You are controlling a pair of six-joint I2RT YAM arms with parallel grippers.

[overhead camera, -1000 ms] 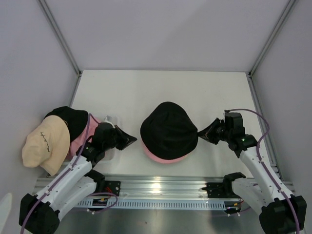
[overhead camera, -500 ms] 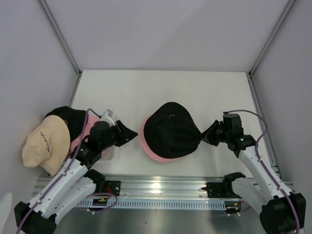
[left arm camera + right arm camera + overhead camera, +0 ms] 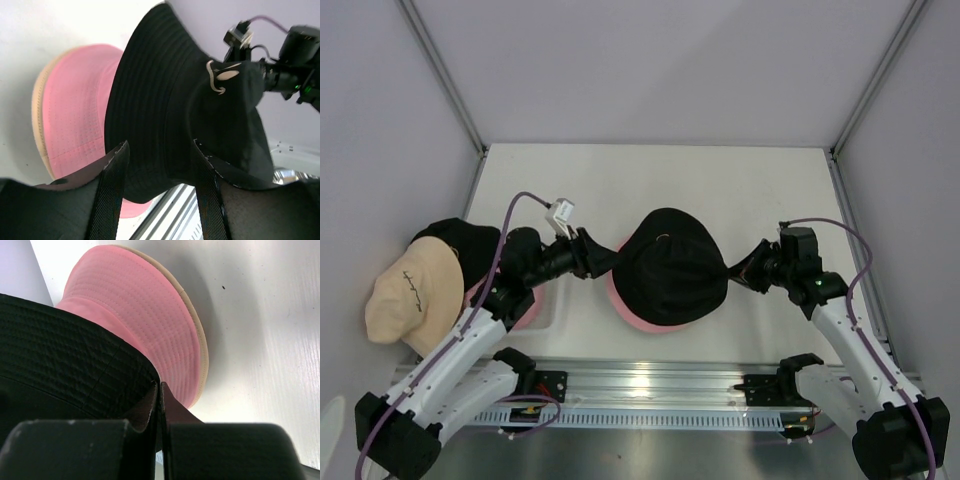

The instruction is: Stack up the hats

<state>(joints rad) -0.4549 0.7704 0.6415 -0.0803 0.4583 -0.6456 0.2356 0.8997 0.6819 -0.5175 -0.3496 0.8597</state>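
Your right hand (image 3: 748,268) clamped the black hat's (image 3: 670,262) brim over the pink hat (image 3: 658,323) mid-table (image 3: 720,190), while your left hand (image 3: 600,258) stood spread around its opposite edge.

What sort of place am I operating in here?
Probably a lab robot test cell: white tabletop boxed in by plain grey panels on aluminium posts, left arm and right arm bolted to a metal rail.

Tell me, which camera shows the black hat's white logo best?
The left wrist view: the logo sits large and clear on the black hat. In the top view it is too small to make out; the right wrist view shows only the brim, no logo.
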